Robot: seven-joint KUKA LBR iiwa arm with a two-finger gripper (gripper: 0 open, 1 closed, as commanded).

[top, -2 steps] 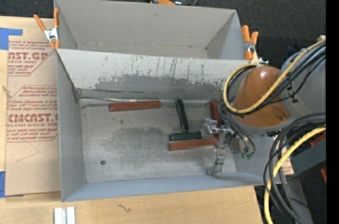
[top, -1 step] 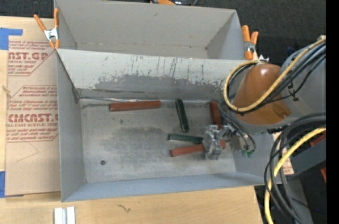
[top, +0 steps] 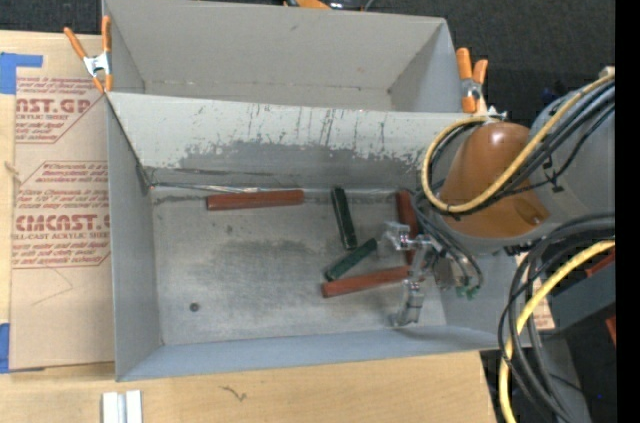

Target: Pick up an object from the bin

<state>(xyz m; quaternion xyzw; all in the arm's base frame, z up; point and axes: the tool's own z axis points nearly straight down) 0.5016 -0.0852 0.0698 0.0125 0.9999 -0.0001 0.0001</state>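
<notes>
The gripper (top: 409,279) is seen low at the near right of the scuffed grey bin (top: 240,286) — at the right end of a red-brown stick (top: 362,284); spread or pressed together cannot be told.

Arm (top: 585,161): single, seven-joint, grey casing, entering from view's right edge, reaching leftward. Wrist: capped by orange cover (top: 490,176), domed, glossy, rounded face toward camera. Cables (top: 541,147): yellow and black, looped round cover's rim, one arc crossing its right side; further loops bunched at lower right beside arm body. Gripper (top: 409,289): bare metal, slender, set below and left of cover, pointing downward, held low. Small green fitting at its base, right side.
</notes>
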